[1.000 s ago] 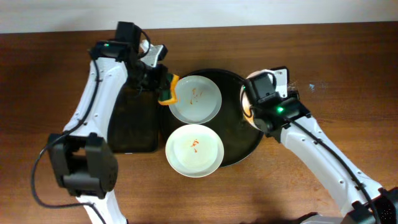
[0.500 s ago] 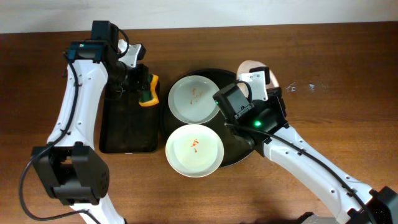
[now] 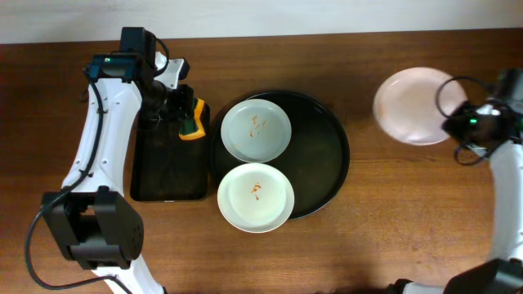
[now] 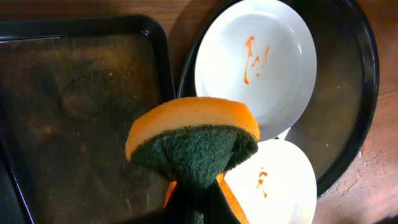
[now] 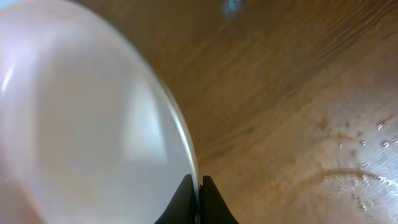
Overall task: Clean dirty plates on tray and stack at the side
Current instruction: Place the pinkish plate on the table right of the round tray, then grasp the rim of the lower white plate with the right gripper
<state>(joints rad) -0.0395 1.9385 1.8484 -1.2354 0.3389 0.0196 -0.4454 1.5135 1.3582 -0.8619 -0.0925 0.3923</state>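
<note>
Three plates [image 3: 256, 130]: two smeared, beside left gripper [image 4: 198, 202]; third plate [image 3: 413, 105] pinched in right gripper [image 5: 198, 186]. One round tray [image 3: 327, 147]. One rectangular tray [image 3: 167, 171]. One sponge [image 4: 193, 134], clamped in left gripper. Two grippers.

The brown wooden table [image 3: 392, 212] carries two things. A big round black tray [image 3: 323, 155] lies in the middle. A smaller black tray [image 3: 167, 167] with straight sides lies just beside it on the left (their edges are very close). A few water drops [image 5: 380, 125] sit on the wood.
</note>
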